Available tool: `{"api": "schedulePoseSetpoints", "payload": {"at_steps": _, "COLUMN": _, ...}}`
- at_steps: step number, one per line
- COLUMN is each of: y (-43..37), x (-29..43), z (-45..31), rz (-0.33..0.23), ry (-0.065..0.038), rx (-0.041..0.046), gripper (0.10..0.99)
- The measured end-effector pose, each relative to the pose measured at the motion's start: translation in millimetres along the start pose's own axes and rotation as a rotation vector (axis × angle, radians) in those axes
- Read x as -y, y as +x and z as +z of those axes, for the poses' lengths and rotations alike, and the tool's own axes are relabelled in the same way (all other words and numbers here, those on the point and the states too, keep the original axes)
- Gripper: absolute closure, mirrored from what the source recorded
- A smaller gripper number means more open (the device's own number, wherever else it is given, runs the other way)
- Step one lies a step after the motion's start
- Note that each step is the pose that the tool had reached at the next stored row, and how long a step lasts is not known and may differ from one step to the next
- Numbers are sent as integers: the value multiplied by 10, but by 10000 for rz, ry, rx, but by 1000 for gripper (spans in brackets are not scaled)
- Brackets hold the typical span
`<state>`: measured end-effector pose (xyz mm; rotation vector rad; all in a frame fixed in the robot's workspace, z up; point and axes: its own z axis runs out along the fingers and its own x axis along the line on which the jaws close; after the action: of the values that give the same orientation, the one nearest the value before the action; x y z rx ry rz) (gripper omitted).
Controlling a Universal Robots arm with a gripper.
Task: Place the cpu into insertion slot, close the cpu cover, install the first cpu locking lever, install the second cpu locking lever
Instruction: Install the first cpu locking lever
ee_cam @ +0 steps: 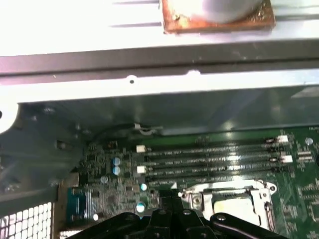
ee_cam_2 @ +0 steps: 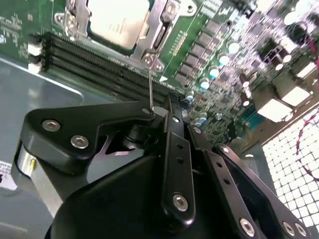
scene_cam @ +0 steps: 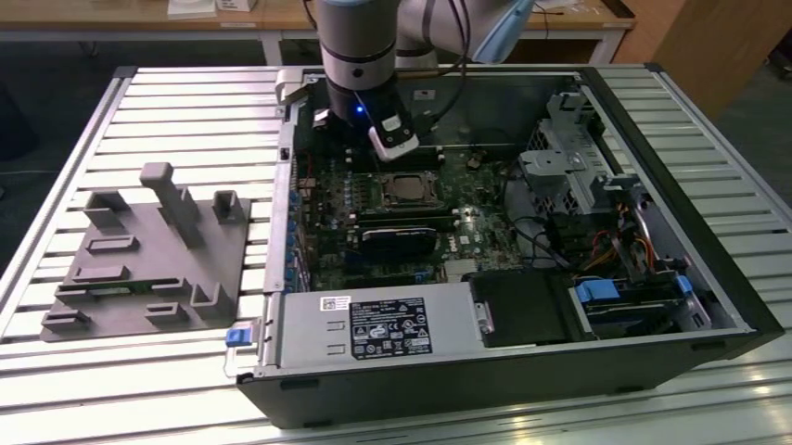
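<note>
Between the closed fingertips of the gripper [ee_cam_2: 158, 110] a thin wire lever [ee_cam_2: 150, 82] is pinched. Just beyond the tips, at the lever's far end, the cover [ee_cam_2: 160, 32] lies down around the cpu [ee_cam_2: 117, 20]. Memory slots [ee_cam_2: 99, 64] run alongside.

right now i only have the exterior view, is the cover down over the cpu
Observer: yes, in the second wrist view the cpu cover lies flat around the cpu, silver top showing through its cut-out.
Operator: what's the gripper on
Observer: same view, the gripper looks shut on the free end of a thin locking lever that runs from the cover's corner.
Operator: what's beside the cover
Observer: in the first wrist view, the memory slots run alongside it, between it and the case wall.
</note>
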<state>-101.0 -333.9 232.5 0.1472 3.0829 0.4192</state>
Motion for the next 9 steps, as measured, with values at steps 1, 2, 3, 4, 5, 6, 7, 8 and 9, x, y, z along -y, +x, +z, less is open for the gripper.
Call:
{"api": "schedulePoseSetpoints", "payload": {"at_steps": 1, "y": 1, "x": 0, "z": 0, "rz": 3, "ry": -87, "rx": -9, "gripper": 980}}
{"api": "schedulePoseSetpoints", "payload": {"at_steps": 2, "y": 2, "x": 0, "z": 0, "rz": 7, "ry": -182, "rx": -16, "gripper": 980}}
{"api": "schedulePoseSetpoints", "payload": {"at_steps": 3, "y": 3, "x": 0, "z": 0, "rz": 10, "ry": -264, "rx": -24, "gripper": 980}}
{"api": "schedulePoseSetpoints", "payload": {"at_steps": 4, "y": 4, "x": 0, "z": 0, "rz": 12, "ry": -302, "rx": -27, "gripper": 980}}
{"api": "schedulePoseSetpoints", "payload": {"at_steps": 5, "y": 4, "x": 0, "z": 0, "rz": 13, "ry": -315, "rx": -28, "gripper": 980}}
{"api": "schedulePoseSetpoints", "payload": {"at_steps": 6, "y": 4, "x": 0, "z": 0, "rz": 13, "ry": -315, "rx": -28, "gripper": 980}}
{"api": "schedulePoseSetpoints", "payload": {"at_steps": 7, "y": 3, "x": 0, "z": 0, "rz": 12, "ry": -316, "rx": -29, "gripper": 980}}
{"api": "schedulePoseSetpoints", "payload": {"at_steps": 8, "y": 3, "x": 0, "z": 0, "rz": 12, "ry": -317, "rx": -28, "gripper": 980}}
{"api": "schedulePoseSetpoints", "payload": {"at_steps": 9, "y": 3, "x": 0, "z": 0, "rz": 11, "ry": -317, "rx": -28, "gripper": 980}}
